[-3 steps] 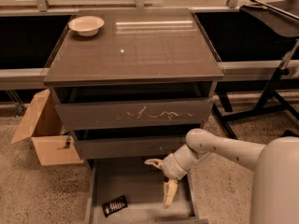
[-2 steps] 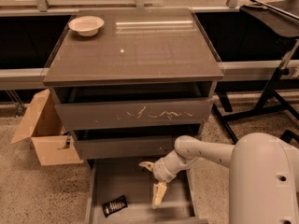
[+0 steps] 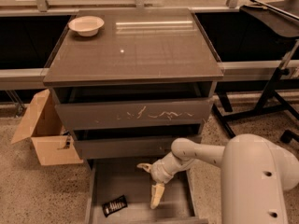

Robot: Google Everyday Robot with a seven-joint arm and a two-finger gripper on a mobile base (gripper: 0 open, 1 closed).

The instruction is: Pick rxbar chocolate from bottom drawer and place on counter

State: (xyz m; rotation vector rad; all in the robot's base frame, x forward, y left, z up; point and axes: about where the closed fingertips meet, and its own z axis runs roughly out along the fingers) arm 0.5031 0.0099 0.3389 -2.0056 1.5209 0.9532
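The rxbar chocolate (image 3: 115,205) is a small flat black wrapper lying on the floor of the bottom drawer (image 3: 135,185), which is pulled open, near its front left. My gripper (image 3: 150,185) hangs over the middle of the drawer, right of the bar and apart from it. Its two cream fingers are spread, one pointing left, one pointing down, with nothing between them. The counter (image 3: 140,45) is the glossy grey-brown cabinet top above.
A white bowl (image 3: 86,25) sits at the counter's back left corner. An open cardboard box (image 3: 44,129) stands on the floor left of the cabinet. A black stand's legs (image 3: 261,108) are at the right. The scratched top drawer (image 3: 135,113) and middle drawer (image 3: 126,146) stick out slightly.
My gripper has moved left and a little down inside the bottom drawer, closer to the bar. The bar has not moved.
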